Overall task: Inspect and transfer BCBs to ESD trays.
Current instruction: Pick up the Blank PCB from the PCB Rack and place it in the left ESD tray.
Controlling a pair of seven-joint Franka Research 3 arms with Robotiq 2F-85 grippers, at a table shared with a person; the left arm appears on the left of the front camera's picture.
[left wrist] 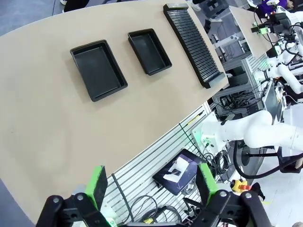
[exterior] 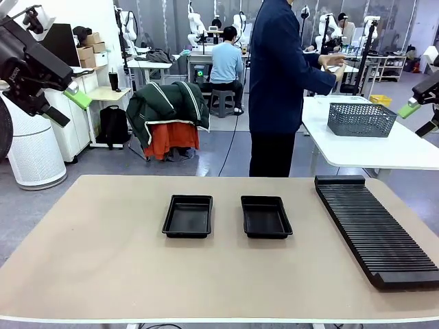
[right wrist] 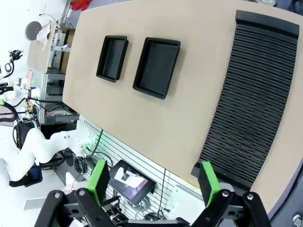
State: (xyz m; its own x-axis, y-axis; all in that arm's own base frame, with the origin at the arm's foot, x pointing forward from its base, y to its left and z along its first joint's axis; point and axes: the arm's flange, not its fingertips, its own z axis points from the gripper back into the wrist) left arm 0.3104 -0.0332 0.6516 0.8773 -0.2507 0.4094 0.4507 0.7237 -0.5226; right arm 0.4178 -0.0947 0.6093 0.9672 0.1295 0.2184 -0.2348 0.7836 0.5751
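ESD trays [exterior: 187, 216] empty, side by side mid-table, left of rack [exterior: 374, 229]; where BCBs are, cannot tell. Boards likely light, stiff, fragile: pinch by bare edges, avoid faces; left gripper [left wrist: 151, 177], right gripper [right wrist: 152, 172] both wide open, holding nothing, high either side of trays

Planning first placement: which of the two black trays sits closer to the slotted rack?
The tray on the robot's right, next to the ribbed rack; the other tray lies beyond it, toward the robot's left.
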